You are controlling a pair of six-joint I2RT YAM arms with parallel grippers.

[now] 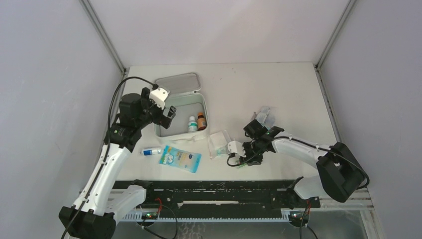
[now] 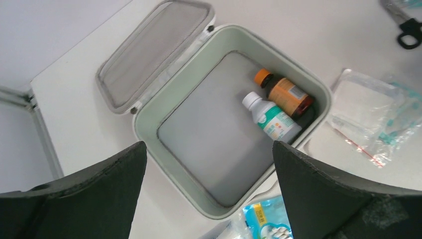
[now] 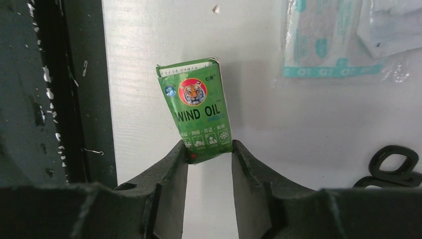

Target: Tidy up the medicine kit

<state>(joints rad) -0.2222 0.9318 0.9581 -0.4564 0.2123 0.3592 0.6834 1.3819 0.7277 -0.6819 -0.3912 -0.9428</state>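
The medicine kit (image 1: 177, 122) lies open at the table's left, its mesh lid (image 1: 177, 83) folded back. In the left wrist view its pale green rim (image 2: 179, 167) shows. A brown bottle (image 2: 286, 94) and a white bottle (image 2: 271, 119) lie in its right corner. My left gripper (image 1: 160, 107) hovers over the kit's left side, open and empty (image 2: 209, 144). My right gripper (image 1: 243, 159) is low near the front edge. Its fingertips press both sides of a green Wind Oil box (image 3: 198, 112), which they hold by its lower end.
A blue-and-white flat packet (image 1: 180, 159) and a small tube (image 1: 151, 151) lie in front of the kit. A clear zip bag (image 1: 219, 143) lies right of it, with more clear packets (image 1: 266, 117) behind the right arm. Black scissors (image 3: 395, 167) and the black front rail (image 3: 74, 99) flank the box.
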